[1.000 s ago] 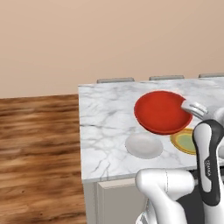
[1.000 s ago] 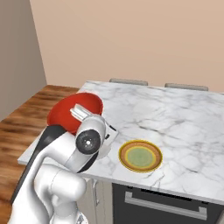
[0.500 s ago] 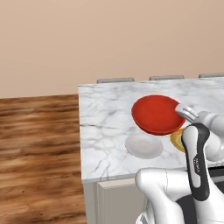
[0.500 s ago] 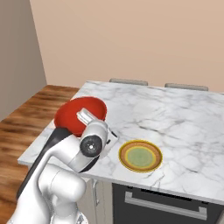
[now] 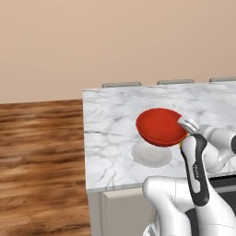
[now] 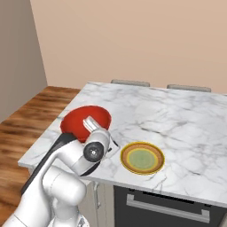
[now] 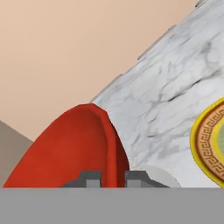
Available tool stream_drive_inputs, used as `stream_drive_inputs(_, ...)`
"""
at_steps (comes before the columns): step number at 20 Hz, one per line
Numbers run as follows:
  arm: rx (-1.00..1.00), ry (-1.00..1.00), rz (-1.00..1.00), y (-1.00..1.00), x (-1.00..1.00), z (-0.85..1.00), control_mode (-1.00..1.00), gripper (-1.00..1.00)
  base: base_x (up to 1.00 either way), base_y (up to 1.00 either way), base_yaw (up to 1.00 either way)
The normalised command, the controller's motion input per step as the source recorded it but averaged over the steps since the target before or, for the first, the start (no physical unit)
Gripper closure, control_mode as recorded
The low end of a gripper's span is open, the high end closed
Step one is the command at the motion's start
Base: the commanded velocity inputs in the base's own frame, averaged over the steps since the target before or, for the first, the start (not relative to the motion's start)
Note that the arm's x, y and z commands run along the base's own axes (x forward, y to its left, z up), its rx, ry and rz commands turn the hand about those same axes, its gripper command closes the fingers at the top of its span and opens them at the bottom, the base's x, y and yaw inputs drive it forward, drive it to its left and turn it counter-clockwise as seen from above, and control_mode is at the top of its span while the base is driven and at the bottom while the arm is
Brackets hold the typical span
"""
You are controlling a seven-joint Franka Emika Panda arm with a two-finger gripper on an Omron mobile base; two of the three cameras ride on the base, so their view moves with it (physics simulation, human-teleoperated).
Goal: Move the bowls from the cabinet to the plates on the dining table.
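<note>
Home kitchen or dining area, rendered. Large white grey-veined marble dining table (image 5: 115, 120) on grey panelled base. Tableware on it: yellow-gold plate (image 6: 142, 158), white-grey plate (image 5: 151, 154). Red bowl (image 5: 160, 126) held in the air above the table. Chair backs (image 6: 129, 82) line table's far edge. Wood plank floor (image 5: 39, 156), plain beige wall (image 5: 92, 41). Dark front with bar handle (image 6: 167, 209) below table's near edge, right base view.

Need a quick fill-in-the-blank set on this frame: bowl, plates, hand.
1. The hand is shut on the rim of the ____ bowl.
2. The bowl hangs above the ____ plate.
3. The yellow plate holds ____.
4. Both plates lie on the ____ table.

Missing words: red; white; nothing; marble
</note>
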Motion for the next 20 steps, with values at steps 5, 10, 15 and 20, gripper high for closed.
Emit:
stream_drive_inputs(5, 0.06, 0.11, -0.04, 0.0, 0.26, -0.54, -1.0, 1.0, 0.0, 0.0, 0.0)
stream_drive_inputs(10, 0.06, 0.07, -0.02, 0.0, 0.32, -0.38, -1.0, 1.0, 0.0, 0.0, 0.0)
stream_drive_inputs(15, 0.04, 0.01, 0.0, 0.01, 0.13, -0.19, -1.0, 1.0, 0.0, 0.0, 0.0)
stream_drive_inputs(20, 0.0, 0.0, 0.0, 0.0, 0.0, -0.01, -1.0, 1.0, 0.0, 0.0, 0.0)
